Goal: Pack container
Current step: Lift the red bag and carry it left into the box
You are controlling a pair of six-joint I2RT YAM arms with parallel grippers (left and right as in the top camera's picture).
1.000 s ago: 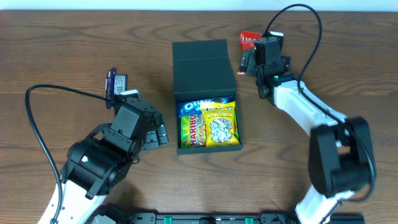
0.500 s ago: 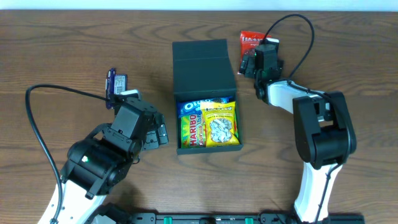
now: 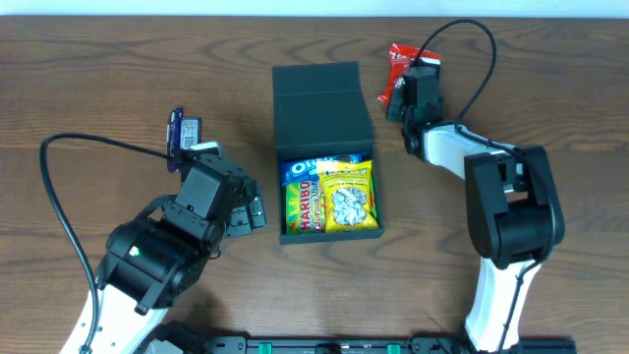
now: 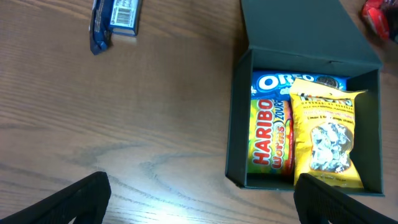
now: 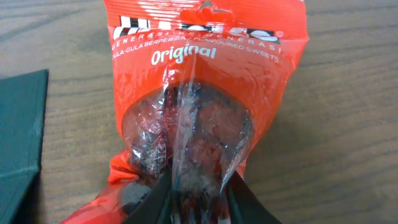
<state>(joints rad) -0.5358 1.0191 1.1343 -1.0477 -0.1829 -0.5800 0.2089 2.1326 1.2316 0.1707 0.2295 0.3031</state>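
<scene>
Right fingers (image 5: 249, 208) pinch red packet (image 5: 199, 93) beside container (image 3: 322, 98); blue packet (image 3: 183, 133) far left.

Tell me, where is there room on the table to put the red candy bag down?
Bare table lies between the container and the blue packet, and between the container and the right arm. Inside the container it is crowded with three snack packets.

Brand names showing on the snack packets

Inside the container (image 4: 237, 124), a blue packet (image 4: 292, 82) is showing "OREO" in white. The green-and-yellow packet (image 4: 268, 140) is reading "HARIBO" in red with "Worms" beneath, and the print on the yellow packet (image 4: 326, 137) is coming out too small to read. The red packet (image 5: 199, 81) is carrying "Original" in white under a small line ending "FLAVOURED SWEETS".
</scene>
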